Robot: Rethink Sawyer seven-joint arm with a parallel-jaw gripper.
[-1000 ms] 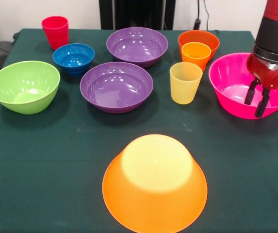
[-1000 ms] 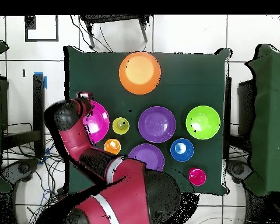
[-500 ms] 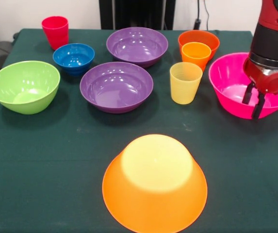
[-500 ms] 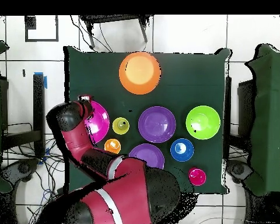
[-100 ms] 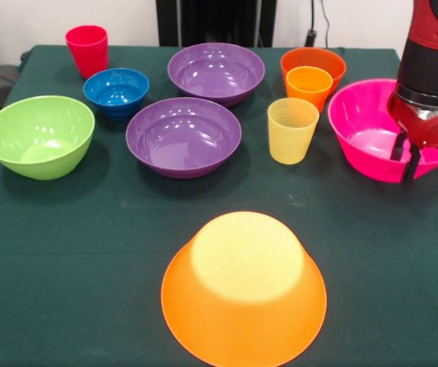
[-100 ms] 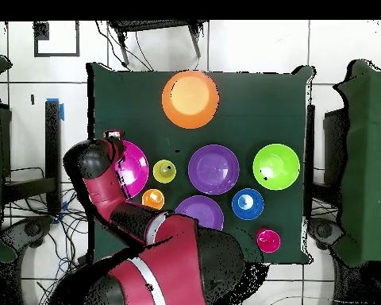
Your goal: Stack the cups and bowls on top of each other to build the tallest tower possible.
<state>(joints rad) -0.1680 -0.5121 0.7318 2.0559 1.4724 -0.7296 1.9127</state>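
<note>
On the dark green cloth (image 5: 89,252), glossy round plastic ware sits unstacked. At far left is the lime bowl (image 5: 38,135), then the red cup (image 5: 87,49) and small blue bowl (image 5: 116,91). Two purple bowls (image 5: 183,135) sit mid-table. Nearest, the big orange bowl (image 5: 243,290) lies upside down. The smooth yellow cup (image 5: 293,129) stands beside the orange cup (image 5: 309,86), in front of the red-orange bowl (image 5: 313,61). At right, the gripper (image 5: 405,158) hangs at the pink bowl (image 5: 364,138), its fingers narrowly parted astride the near rim.
</note>
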